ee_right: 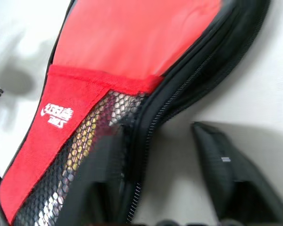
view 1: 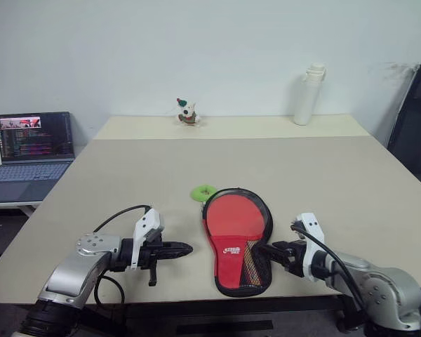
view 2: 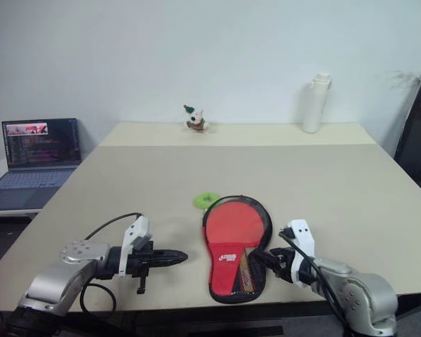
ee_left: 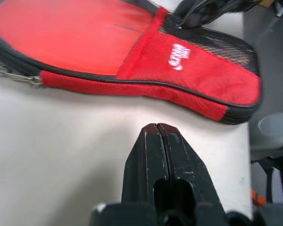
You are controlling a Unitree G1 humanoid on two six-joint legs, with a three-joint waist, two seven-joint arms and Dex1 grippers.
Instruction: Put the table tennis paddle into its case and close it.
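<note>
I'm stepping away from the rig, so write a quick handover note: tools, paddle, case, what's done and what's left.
Left tool: shut, empty, hovering left of the case.
Right tool: open, at the case's handle end, gripping nothing.
The case lies flat near the table's front edge, red mesh side up.
The table tennis paddle is inside, its red face showing.
Done: paddle in.
Left: zip the case; the zipper rim looks open.

Red paddle [view 1: 233, 217] lies inside unzipped case [view 1: 228, 284].
</note>
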